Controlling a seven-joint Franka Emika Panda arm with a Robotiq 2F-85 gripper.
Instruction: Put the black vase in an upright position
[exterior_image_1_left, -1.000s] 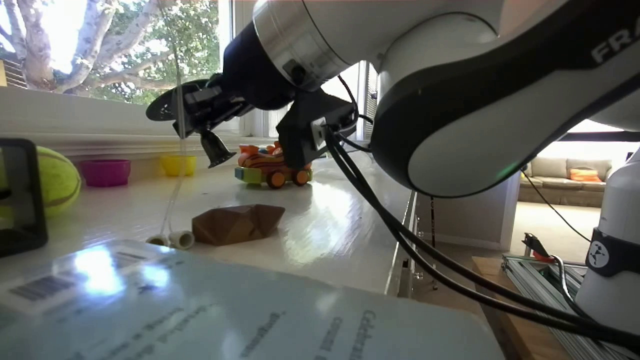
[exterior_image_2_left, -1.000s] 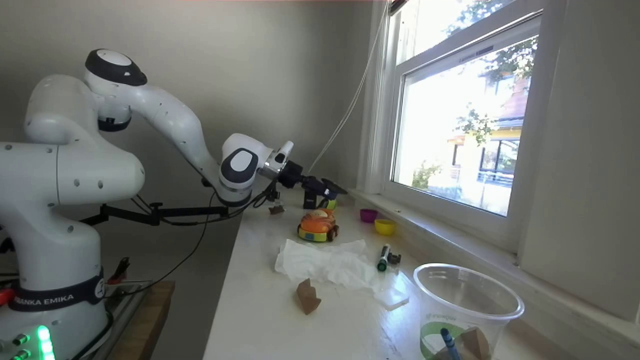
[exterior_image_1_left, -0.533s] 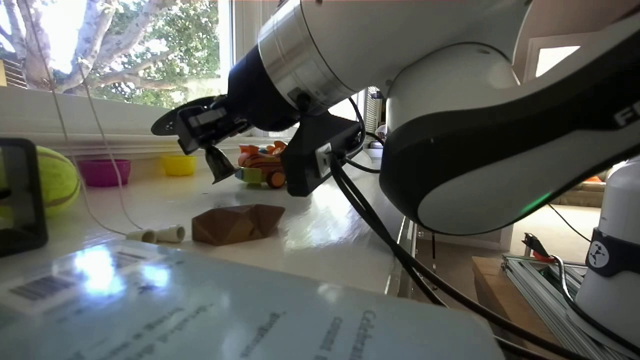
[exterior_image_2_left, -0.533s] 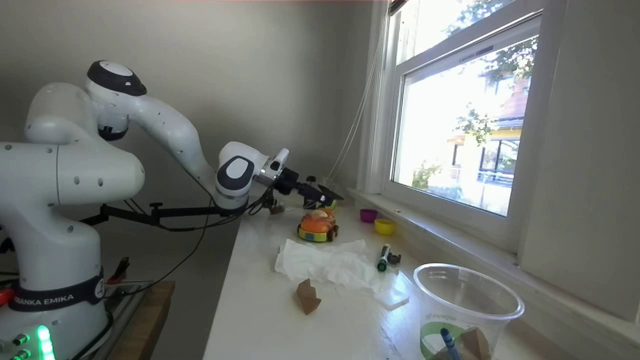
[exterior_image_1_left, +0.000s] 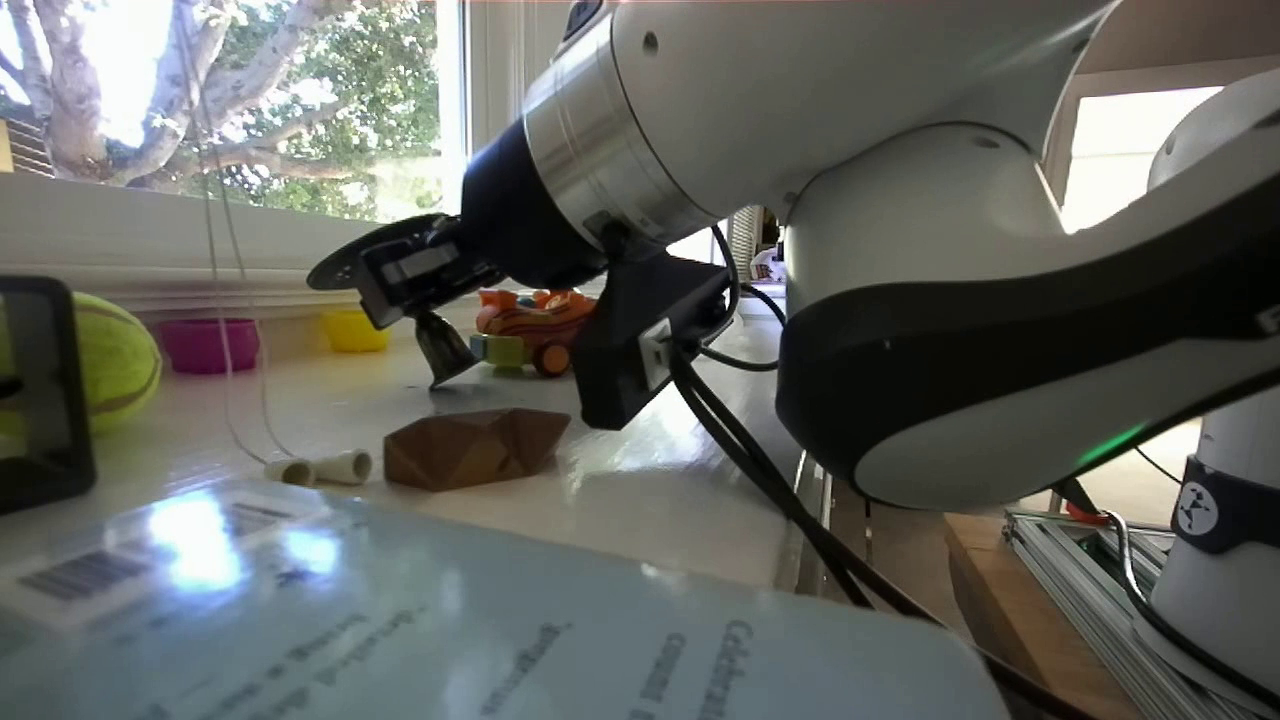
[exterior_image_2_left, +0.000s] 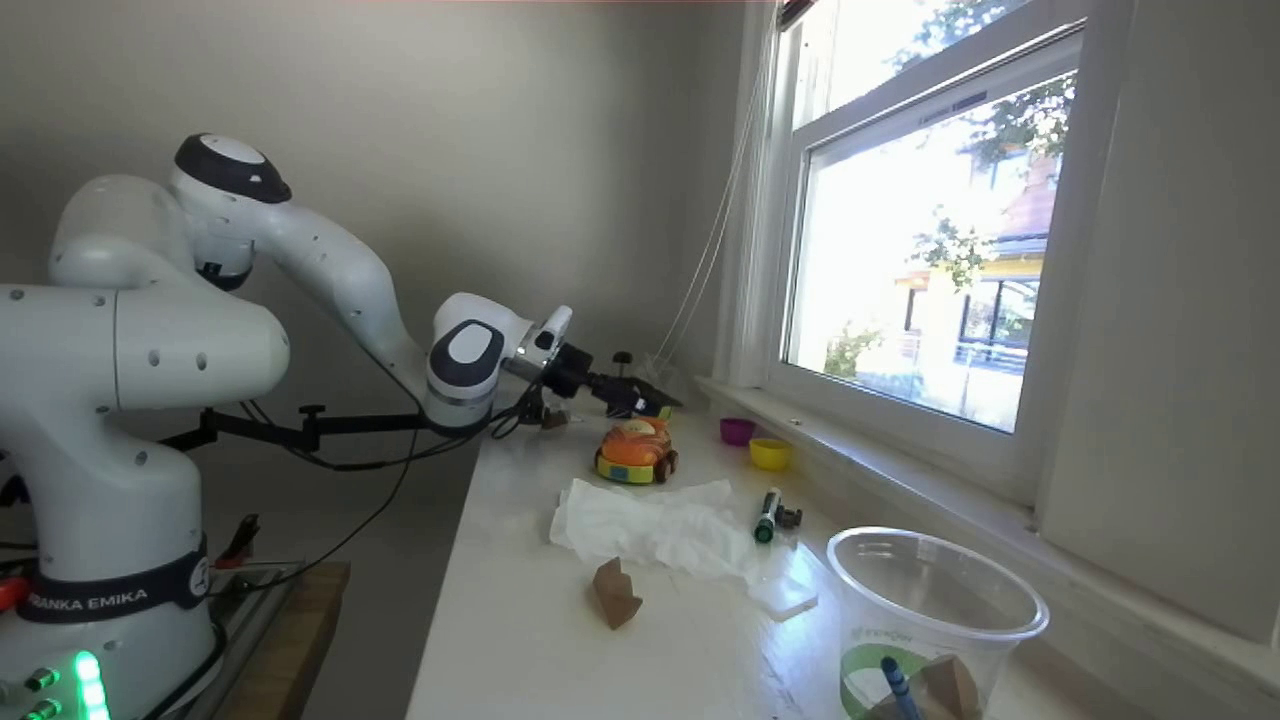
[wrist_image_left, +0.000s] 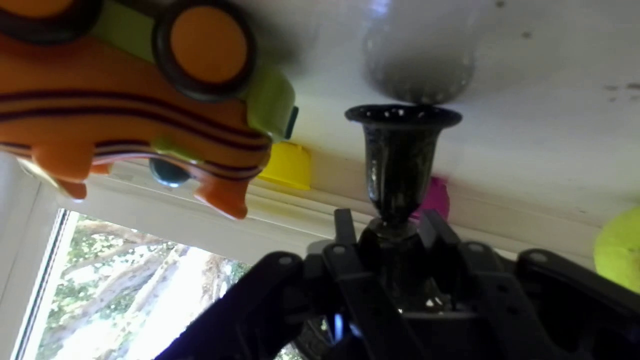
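"Down toward the table (exterior_image_1_left: 645, 510) comes the black vase (exterior_image_1_left: 444, 350), lower than a second ago, and the fingers (wrist_image_left: 345, 227) with it."

"Do they have hold of it?"

"They do, pinched round its narrow waist, near the toy car (exterior_image_1_left: 535, 320) but apart from it. Its flared base slants above the table; whether the lowest edge touches is hard to say."

"So the step is setting it down?"

"Seemingly, though it isn't upright yet. Next probably comes tipping it until the base lies flat, then parting the fingers only once it stands."
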